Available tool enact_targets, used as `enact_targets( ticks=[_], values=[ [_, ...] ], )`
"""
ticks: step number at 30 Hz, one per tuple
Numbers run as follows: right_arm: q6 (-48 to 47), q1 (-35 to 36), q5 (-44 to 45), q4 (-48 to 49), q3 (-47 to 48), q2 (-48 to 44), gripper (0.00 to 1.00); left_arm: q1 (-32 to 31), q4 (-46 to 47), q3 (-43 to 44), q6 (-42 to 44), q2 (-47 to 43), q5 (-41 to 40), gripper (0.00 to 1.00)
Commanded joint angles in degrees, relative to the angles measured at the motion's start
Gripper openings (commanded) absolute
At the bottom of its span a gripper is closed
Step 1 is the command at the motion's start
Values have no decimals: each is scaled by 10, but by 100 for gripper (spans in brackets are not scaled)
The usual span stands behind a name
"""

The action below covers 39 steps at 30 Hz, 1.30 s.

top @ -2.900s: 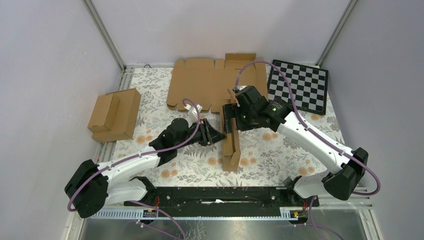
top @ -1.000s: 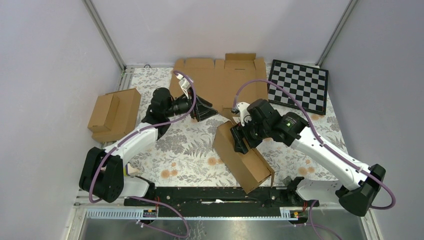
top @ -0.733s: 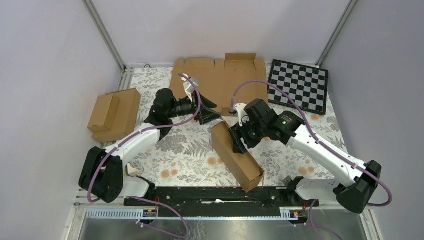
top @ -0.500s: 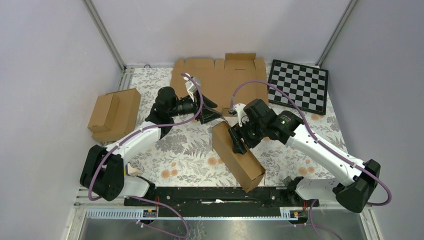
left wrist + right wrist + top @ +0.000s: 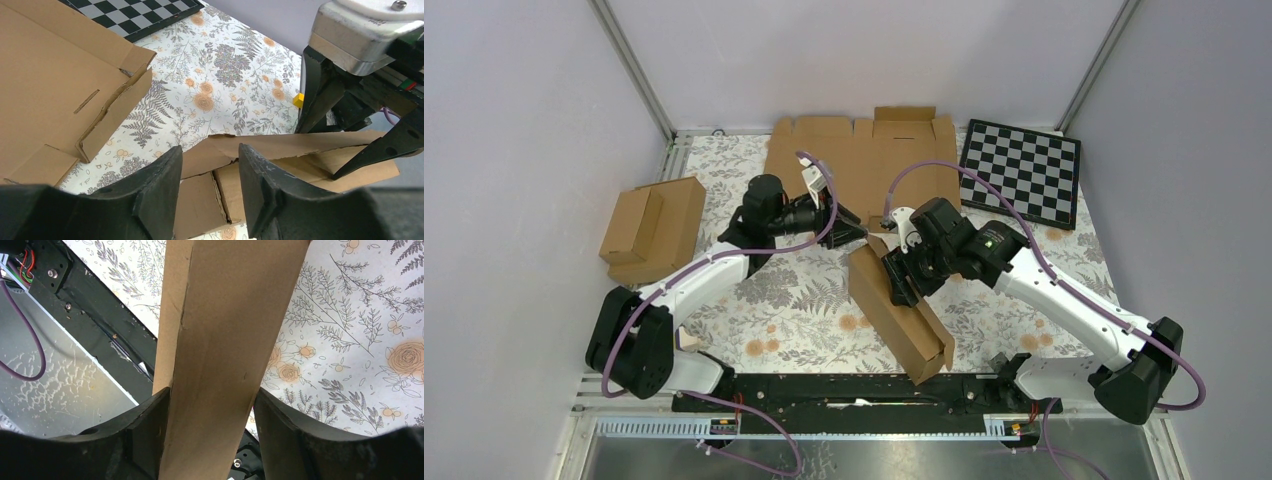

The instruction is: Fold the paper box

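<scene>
The paper box (image 5: pixel 899 312) is a long brown cardboard shape, tilted, running from mid-table toward the near edge. My right gripper (image 5: pixel 902 277) is shut across its upper part. In the right wrist view the box (image 5: pixel 225 330) fills the gap between both fingers (image 5: pixel 145 435). My left gripper (image 5: pixel 856 229) is open and empty, with its tips close to the box's far end. In the left wrist view the box's end flap (image 5: pixel 260 147) lies just beyond the gripper (image 5: pixel 210 167), and the right gripper's fingers (image 5: pixel 320 95) hold the box behind it.
A wide flat cardboard blank (image 5: pixel 854 165) lies at the back, and its edge shows in the left wrist view (image 5: pixel 60 95). A checkerboard (image 5: pixel 1021 172) lies at the back right. Two joined small boxes (image 5: pixel 652 230) sit at the left. A black rail (image 5: pixel 844 390) runs along the near edge.
My left gripper has moved toward the back, up to the box's far end. My right gripper has taken hold and turned the box slightly, so a narrower face shows from above.
</scene>
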Motion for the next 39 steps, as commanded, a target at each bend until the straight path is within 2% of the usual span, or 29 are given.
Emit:
enact_targets(
  ticks=[1,5,8,13,20,28,33,36,37,38,39],
  values=[
    [-9,5,-1,-12,15,2,65,-8,-7,12,34,-14,-17,53],
    [-8,5,4,-12,19,0,61,-9,9,8,19,-23,-11,67],
    [-9,5,-1,-12,19,-3,58,-8,-15,17,16,-29,-32,69],
    [-8,5,-3,-12,20,-5,57,-1,-21,15,12,-50,-12,75],
    [-9,5,-6,-15,26,-6,54,3,-54,19,30,-75,7,77],
    [-12,5,-14,-21,35,0,53,3,-73,20,103,-63,-2,73],
    [-11,4,-20,-20,39,7,52,3,-77,41,131,-36,-14,76],
    [-10,5,-20,-22,40,6,52,3,-94,65,138,-9,21,75],
    [-10,5,-20,-21,39,6,52,3,-102,74,138,-1,36,71],
    [-10,5,-20,-21,38,6,52,3,-108,80,138,7,52,63],
    [-9,5,-20,-21,38,6,52,2,-115,86,138,13,60,51]
  ],
)
